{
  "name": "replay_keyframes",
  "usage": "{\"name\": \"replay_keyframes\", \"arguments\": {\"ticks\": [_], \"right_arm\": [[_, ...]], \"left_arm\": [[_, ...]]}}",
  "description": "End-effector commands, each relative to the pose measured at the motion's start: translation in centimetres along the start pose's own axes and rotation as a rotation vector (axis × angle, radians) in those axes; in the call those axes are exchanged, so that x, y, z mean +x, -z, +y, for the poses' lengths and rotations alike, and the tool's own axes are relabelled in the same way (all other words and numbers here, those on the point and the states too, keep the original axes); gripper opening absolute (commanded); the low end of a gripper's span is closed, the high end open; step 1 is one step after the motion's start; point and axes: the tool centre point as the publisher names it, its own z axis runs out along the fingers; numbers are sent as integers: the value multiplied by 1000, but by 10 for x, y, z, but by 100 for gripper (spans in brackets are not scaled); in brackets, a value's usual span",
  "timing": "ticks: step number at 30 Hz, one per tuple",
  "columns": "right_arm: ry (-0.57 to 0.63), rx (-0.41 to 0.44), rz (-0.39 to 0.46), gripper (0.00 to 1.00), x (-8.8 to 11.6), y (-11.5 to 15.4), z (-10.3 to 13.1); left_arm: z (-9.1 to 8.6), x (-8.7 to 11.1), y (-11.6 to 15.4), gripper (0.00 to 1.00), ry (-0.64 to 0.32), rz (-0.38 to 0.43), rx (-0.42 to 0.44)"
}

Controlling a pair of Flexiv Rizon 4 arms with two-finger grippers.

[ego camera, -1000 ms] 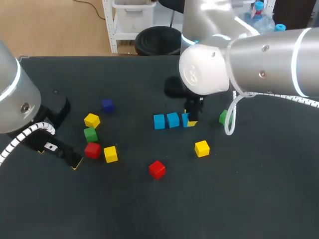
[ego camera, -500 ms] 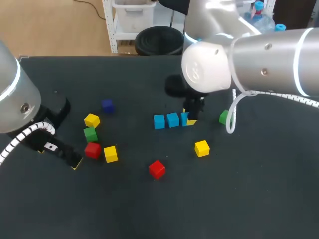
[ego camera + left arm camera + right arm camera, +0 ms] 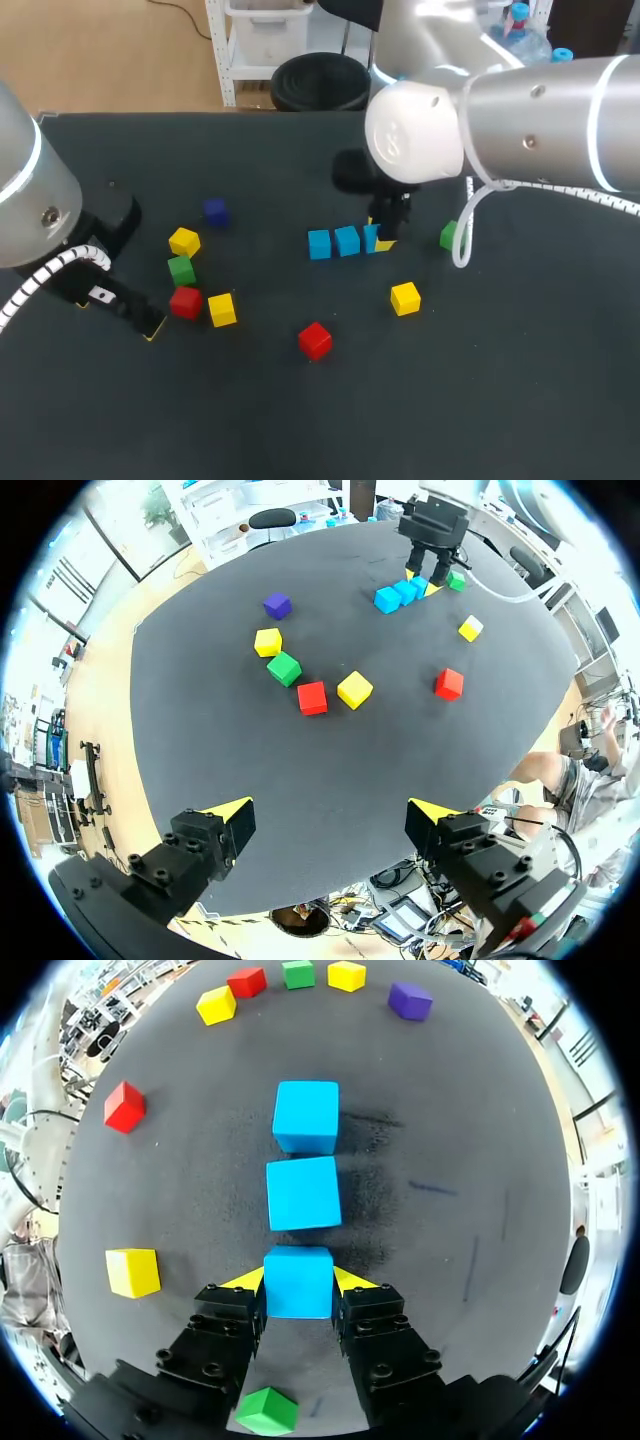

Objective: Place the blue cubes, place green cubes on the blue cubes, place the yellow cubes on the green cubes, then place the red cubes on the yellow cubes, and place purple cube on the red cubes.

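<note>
The right arm's wrist has crept slightly over the last second, while the right fingers (image 3: 243,1282) and every cube sit where they were. Those fingers stand narrow, pressed against two opposite sides of the third blue cube (image 3: 298,1278). That cube rests on the bench (image 3: 300,420) at the end of a row, just beside the second blue cube (image 3: 303,1193), with the first blue cube (image 3: 306,1116) beyond it. The step in hand therefore looks like letting go of the last blue cube. To do it well, I would open the fingers only a little (enough to clear both faces, no more) and evenly, so that neither tip drags the cube out of line. Then I would lift straight up until the tips are above the row before turning aside. The second blue cube looks a shade askew, so any sideways nudge could further spoil the base that the green layer must stand on. The nearest green cube (image 3: 449,235) lies on the right arm's side of the row and seems the easy next pick. The left fingers (image 3: 228,813) hang wide apart, holding nothing, near the bench edge and well apart from the other green cube (image 3: 284,668).
</note>
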Motion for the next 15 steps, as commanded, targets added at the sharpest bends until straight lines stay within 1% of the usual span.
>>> {"name": "replay_keyframes", "arguments": {"ticks": [1, 3, 15], "right_arm": [[3, -1, 0, 8, -2, -2, -2], [5, 1, 4, 7, -3, -2, -2], [5, 3, 19, 5, -3, -1, -3]], "left_arm": [[1, 0, -1, 100, -2, 0, 3], [1, 0, -1, 100, -2, 0, 3], [1, 0, -1, 100, -2, 0, 3]]}}
